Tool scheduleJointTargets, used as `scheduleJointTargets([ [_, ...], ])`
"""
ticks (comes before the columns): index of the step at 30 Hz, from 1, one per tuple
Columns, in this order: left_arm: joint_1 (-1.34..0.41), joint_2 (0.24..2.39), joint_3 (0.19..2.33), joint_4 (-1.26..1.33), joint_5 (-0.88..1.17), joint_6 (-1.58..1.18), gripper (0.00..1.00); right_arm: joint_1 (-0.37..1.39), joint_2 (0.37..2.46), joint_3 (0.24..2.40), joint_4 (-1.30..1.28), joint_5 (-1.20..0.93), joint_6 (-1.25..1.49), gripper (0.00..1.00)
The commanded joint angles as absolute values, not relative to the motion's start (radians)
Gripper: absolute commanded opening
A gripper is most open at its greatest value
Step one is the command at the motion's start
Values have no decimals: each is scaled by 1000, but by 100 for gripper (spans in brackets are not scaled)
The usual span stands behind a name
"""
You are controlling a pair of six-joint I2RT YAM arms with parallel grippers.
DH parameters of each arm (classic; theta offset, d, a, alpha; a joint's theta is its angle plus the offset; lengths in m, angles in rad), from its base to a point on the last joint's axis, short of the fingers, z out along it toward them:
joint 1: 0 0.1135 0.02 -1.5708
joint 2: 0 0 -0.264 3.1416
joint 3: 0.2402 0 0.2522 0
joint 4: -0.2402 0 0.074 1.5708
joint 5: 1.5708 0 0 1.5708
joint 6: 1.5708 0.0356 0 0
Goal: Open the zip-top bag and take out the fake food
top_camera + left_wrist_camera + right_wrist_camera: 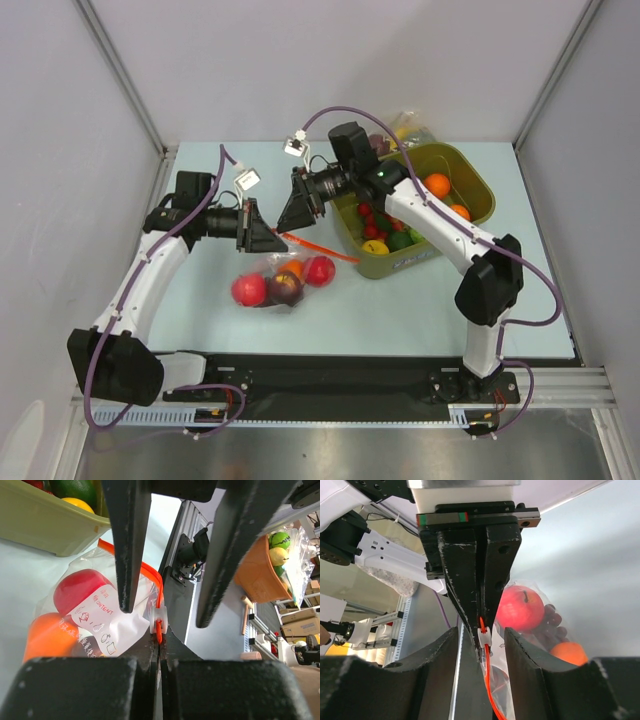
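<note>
The zip-top bag lies on the table in front of both grippers, its red-orange zip strip lifted at the left end. Inside it is the fake food: a red apple, a grape bunch, an orange fruit and a dark maroon fruit. My left gripper is shut on the zip strip just behind the white slider. My right gripper is open, a finger on each side of the slider with gaps showing. From above the two grippers meet tip to tip.
An olive-green bin stands to the right of the bag, holding oranges, a lime, a lemon and small round red fruits. Another clear bag with fruit shapes lies behind the bin. Grey walls close in the table's left, back and right sides.
</note>
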State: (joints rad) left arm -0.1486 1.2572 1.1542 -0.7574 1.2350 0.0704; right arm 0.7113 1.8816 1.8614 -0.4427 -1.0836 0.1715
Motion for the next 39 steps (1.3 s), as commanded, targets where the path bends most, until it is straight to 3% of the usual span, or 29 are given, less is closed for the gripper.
scheduleJointTargets([
  [1,-160,1252,1189,-715,1284,77,0,713,1893,1852,-420,-1120,176,47],
  [9,-161,1250,1183,-703,1278,69,0,716,1888,1844,-439,-1131,160,41],
  [21,-161,1250,1180,-696,1255,69,0,716,1885,1842,-440,-1138,152,0],
  [39,-146,1226,1152,-647,1166,51,0,678,1862,1802,-522,-1109,86,0],
])
